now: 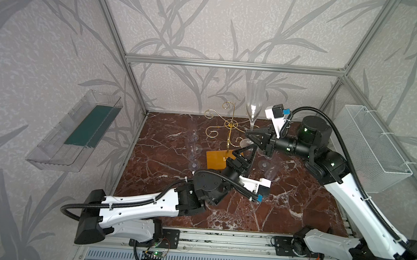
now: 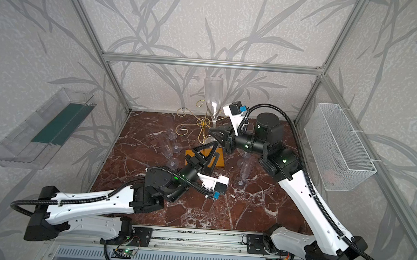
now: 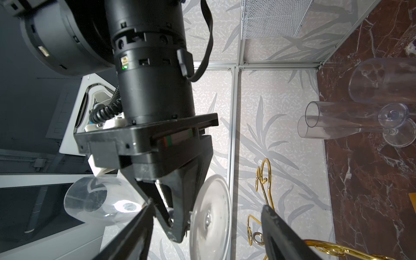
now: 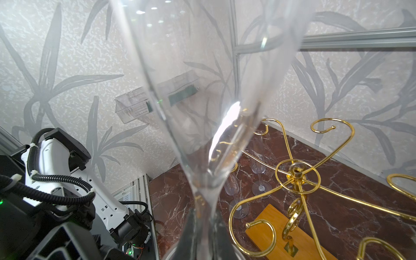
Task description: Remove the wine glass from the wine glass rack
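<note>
A clear wine glass [image 1: 254,101] [image 2: 213,95] stands upright, bowl up, above the table beside the top of the wine glass rack [image 1: 231,125] [image 2: 203,123]. My right gripper [image 1: 248,134] [image 2: 211,131] [image 4: 204,225] is shut on its stem, just above the round foot [image 3: 209,216]. The rack is thin gold wire with curled arms [image 4: 295,173] on an orange-yellow base [image 1: 216,160] [image 4: 274,234]. Just below the foot my left gripper [image 1: 247,149] [image 2: 211,146] [image 3: 208,204] is open, one finger on each side of the foot and holding nothing.
Several clear glasses stand on the marble table, some left of the rack [image 1: 192,148] and some right of it [image 1: 270,167] [image 3: 337,121]. A white wire basket [image 1: 372,147] hangs on the right wall. On the left wall is a clear tray [image 1: 76,131].
</note>
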Robot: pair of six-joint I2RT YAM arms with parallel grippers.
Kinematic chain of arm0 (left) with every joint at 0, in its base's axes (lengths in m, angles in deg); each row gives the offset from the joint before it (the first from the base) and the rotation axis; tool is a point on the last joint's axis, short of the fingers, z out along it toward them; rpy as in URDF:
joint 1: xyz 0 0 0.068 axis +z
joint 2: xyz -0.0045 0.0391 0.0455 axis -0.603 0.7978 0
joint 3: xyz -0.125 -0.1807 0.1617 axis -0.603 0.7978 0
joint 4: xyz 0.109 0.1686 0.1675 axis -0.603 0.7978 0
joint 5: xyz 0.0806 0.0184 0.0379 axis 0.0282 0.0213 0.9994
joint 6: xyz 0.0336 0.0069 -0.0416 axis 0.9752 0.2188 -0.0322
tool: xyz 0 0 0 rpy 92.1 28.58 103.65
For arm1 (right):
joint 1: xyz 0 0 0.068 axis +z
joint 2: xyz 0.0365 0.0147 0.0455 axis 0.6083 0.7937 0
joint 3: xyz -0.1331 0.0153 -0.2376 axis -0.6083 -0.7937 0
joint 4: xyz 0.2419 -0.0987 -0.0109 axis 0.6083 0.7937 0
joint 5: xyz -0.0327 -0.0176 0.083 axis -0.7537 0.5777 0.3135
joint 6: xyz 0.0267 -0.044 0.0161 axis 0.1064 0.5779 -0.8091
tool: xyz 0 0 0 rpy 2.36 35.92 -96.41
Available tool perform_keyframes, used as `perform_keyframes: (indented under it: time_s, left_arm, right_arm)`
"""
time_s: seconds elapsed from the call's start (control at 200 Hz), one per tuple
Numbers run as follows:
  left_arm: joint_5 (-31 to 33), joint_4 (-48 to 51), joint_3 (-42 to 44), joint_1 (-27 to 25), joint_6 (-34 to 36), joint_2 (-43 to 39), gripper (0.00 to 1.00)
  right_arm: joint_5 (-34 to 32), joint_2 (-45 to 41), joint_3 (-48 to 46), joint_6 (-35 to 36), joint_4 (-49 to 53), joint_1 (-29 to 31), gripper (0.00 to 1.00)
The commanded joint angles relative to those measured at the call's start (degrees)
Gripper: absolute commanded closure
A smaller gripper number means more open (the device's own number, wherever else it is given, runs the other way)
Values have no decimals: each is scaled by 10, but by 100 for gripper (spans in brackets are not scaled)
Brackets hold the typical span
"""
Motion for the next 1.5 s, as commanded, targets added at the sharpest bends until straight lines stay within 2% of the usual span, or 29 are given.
perform_keyframes:
  time_s: [0.0, 0.11, 0.225, 0.325, 0.425, 0.505, 0.675, 0.815, 1.004, 1.114, 1.274, 1.494]
  left_arm:
    - [13, -39, 2, -12, -14, -18, 23]
    - [35, -47, 3, -30, -68, -40, 23]
    - [49, 4, -28, -41, -207, -73, 23]
    - [27, 120, -66, -38, -342, -113, 24]
    - [11, 168, -94, -35, -418, -142, 24]
    - [-11, 232, -130, -27, -505, -162, 23]
    - [-65, 321, -175, 36, -666, -192, 21]
    - [-181, 386, -197, 115, -791, -207, 20]
    - [-313, 456, -231, 177, -891, -169, 15]
    - [-374, 419, -213, 203, -949, -160, 15]
    - [-435, 372, -193, 230, -1004, -151, 15]
    - [-473, 332, -189, 245, -1066, -123, 15]
  right_arm:
    - [-26, -23, 0, 35, -32, 2, 100]
    - [-74, -34, -3, 64, -30, 2, 100]
    - [-101, -54, -33, 86, -63, 2, 100]
    - [-92, -73, -60, 105, -94, 2, 100]
    - [-73, -81, -67, 117, -95, 1, 100]
    - [-53, -87, -74, 121, -97, 2, 100]
    - [-32, -106, -111, 111, -100, 22, 100]
    - [-42, -119, -147, 107, -112, 57, 100]
    - [-59, -126, -181, 103, -133, 105, 100]
    - [-76, -126, -195, 103, -142, 128, 100]
    - [-88, -126, -212, 103, -156, 147, 100]
    - [-106, -130, -236, 107, -179, 169, 100]
